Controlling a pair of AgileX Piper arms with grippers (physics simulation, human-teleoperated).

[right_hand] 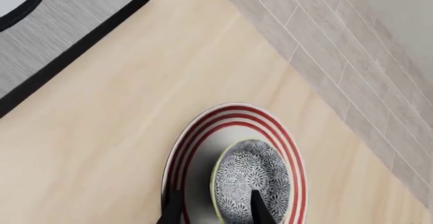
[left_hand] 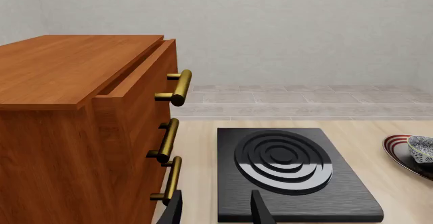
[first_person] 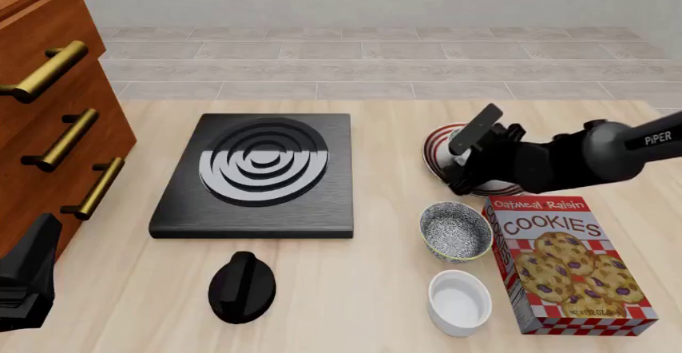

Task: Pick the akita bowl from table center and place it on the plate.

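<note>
Left wrist view: left gripper [left_hand: 216, 209], jaws apart and empty, faces the stove [left_hand: 294, 171]; the akita bowl [left_hand: 421, 148] sits on the plate [left_hand: 399, 150] beyond.
Front view: right gripper [first_person: 461, 169] hovers over the plate.
Right wrist view: parted fingers [right_hand: 260, 209] straddle the bowl's rim.

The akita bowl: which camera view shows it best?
The right wrist view: the akita bowl sits on the striped plate, its patterned inside clear, between the right hand's fingers. The left wrist view catches it small at the frame's edge; in the front view the right arm hides it.
</note>
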